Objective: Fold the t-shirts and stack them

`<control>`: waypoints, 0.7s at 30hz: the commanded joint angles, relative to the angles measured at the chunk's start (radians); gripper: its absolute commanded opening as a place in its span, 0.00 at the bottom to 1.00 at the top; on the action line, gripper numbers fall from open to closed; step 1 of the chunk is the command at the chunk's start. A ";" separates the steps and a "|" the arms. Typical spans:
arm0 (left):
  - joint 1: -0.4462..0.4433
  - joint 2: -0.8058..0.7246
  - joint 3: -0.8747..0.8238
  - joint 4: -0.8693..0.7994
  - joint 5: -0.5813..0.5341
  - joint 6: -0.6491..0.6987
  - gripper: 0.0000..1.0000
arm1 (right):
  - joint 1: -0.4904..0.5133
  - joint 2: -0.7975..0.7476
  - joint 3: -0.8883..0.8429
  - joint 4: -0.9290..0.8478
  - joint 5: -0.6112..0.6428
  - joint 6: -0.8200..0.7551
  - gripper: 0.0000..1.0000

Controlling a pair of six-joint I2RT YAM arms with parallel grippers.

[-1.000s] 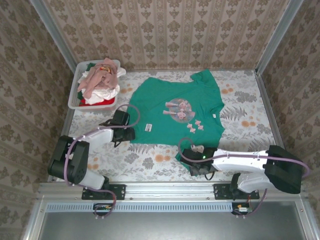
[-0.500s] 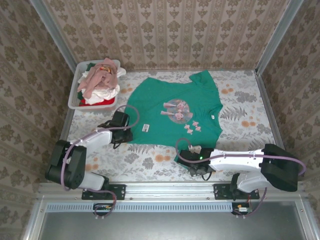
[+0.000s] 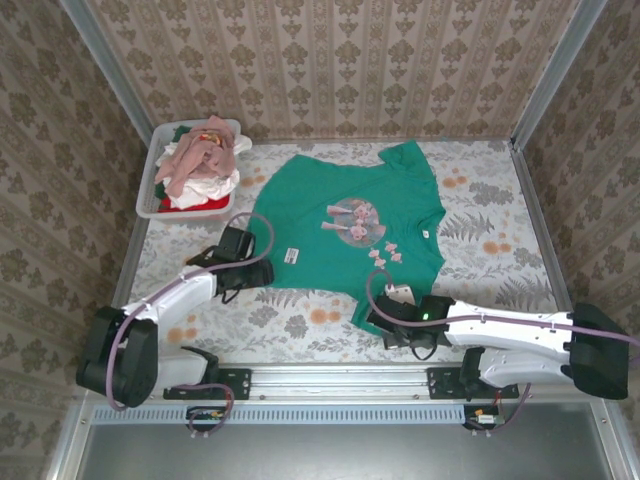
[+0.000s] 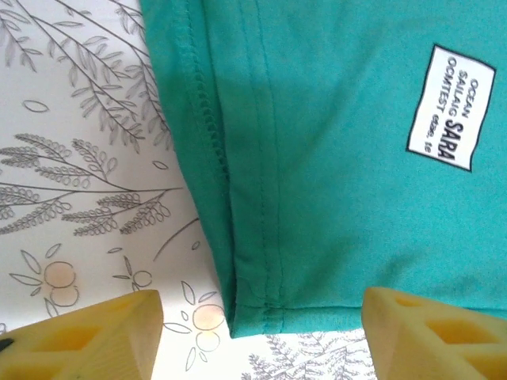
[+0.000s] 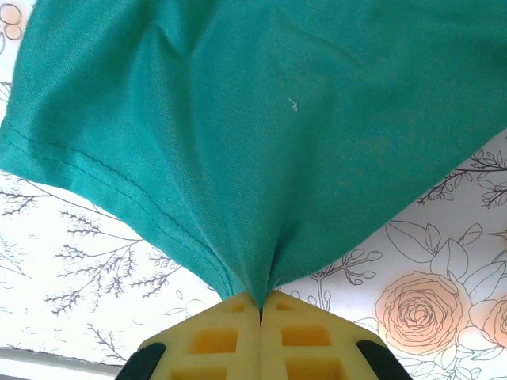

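A teal-green t-shirt point(image 3: 345, 225) with a round pink-grey chest print lies spread on the floral table. My left gripper point(image 3: 256, 276) hovers at its near-left hem corner. In the left wrist view that gripper point(image 4: 261, 348) stands open: the yellow fingers point(image 4: 87, 336) straddle the hem corner point(image 4: 265, 313) without touching it, and the shirt's white label point(image 4: 450, 119) lies beyond. At the near sleeve my right gripper point(image 3: 385, 322) is shut on the cloth. In the right wrist view the teal fabric point(image 5: 261, 119) bunches into that gripper's point(image 5: 261, 305) closed fingertips.
A white tub point(image 3: 150, 205) at the back left holds a heap of pink, white and red shirts point(image 3: 198, 162). Metal rails and patterned walls fence the table. Bare floral cloth point(image 3: 490, 240) lies to the right of the shirt.
My right gripper has shut on the shirt's near sleeve and risen a little. The left arm shifted slightly; the shirt slid a little leftward.
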 commanded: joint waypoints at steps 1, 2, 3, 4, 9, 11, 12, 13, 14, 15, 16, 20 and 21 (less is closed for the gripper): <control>-0.025 0.049 0.014 -0.038 -0.022 0.003 0.75 | 0.008 0.016 0.043 -0.040 0.042 -0.006 0.00; -0.054 0.071 0.021 -0.038 -0.024 0.006 0.74 | 0.007 0.011 0.053 -0.041 0.051 -0.010 0.00; -0.062 0.090 0.026 -0.040 -0.029 0.006 0.73 | 0.007 0.003 0.066 -0.041 0.061 -0.014 0.00; -0.065 0.103 0.028 -0.039 -0.035 0.006 0.71 | 0.004 -0.006 0.079 -0.049 0.074 -0.015 0.00; -0.068 0.142 0.031 -0.028 -0.031 0.008 0.53 | -0.021 -0.057 0.126 -0.082 0.124 -0.027 0.00; -0.068 0.150 0.039 -0.033 -0.039 0.008 0.41 | -0.034 -0.070 0.133 -0.084 0.130 -0.037 0.00; -0.068 0.151 0.041 -0.039 -0.046 0.007 0.36 | -0.039 -0.077 0.135 -0.087 0.133 -0.041 0.00; -0.067 0.149 0.044 -0.039 -0.051 0.007 0.33 | -0.044 -0.080 0.138 -0.093 0.135 -0.045 0.00; -0.066 0.149 0.047 -0.039 -0.052 0.009 0.31 | -0.046 -0.082 0.142 -0.100 0.141 -0.047 0.00; -0.065 0.148 0.053 -0.044 -0.057 0.011 0.29 | -0.048 -0.084 0.147 -0.107 0.147 -0.050 0.00; -0.065 0.149 0.061 -0.051 -0.063 0.012 0.29 | -0.051 -0.085 0.150 -0.107 0.148 -0.056 0.00; -0.066 0.133 0.076 -0.071 -0.089 0.007 0.38 | -0.059 -0.093 0.150 -0.105 0.150 -0.066 0.00; -0.066 0.121 0.077 -0.078 -0.105 0.002 0.48 | -0.061 -0.093 0.148 -0.103 0.150 -0.066 0.00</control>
